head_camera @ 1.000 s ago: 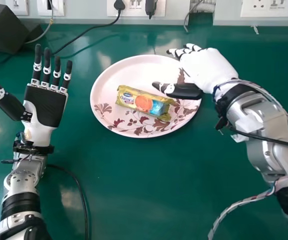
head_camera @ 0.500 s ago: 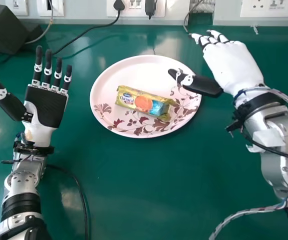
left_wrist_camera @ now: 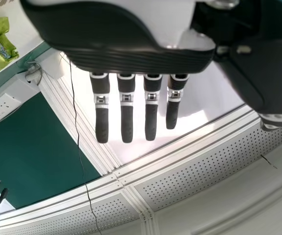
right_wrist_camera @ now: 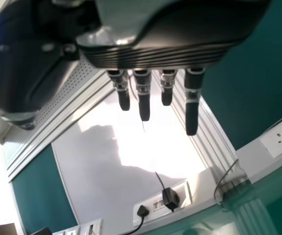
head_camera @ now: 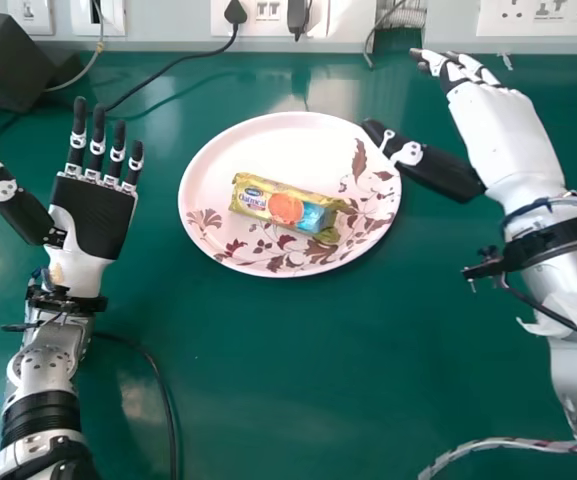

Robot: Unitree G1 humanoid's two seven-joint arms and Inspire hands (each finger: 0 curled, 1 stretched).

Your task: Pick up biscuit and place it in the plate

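"What could go wrong?"

"Little by the left hand [head_camera: 93, 215] — it's palm up, fingers straight, empty. The biscuit [head_camera: 286, 208] already rests on the plate [head_camera: 218, 165]."

"And rightward?"

"If the right hand [head_camera: 501, 140] swings inward, its thumb [head_camera: 438, 170] could knock the rim and slide the biscuit. It points forward beside the plate — fingers loosely extended, holding nothing."

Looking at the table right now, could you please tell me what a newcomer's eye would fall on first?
Probably the bright yellow biscuit packet, lying at a slant on the pale pink plate with its brown and red leaf pattern. After that, likely the robot's open hands: the left hand, palm up to the left of the plate, and the right hand, its thumb reaching towards the plate's far right edge.
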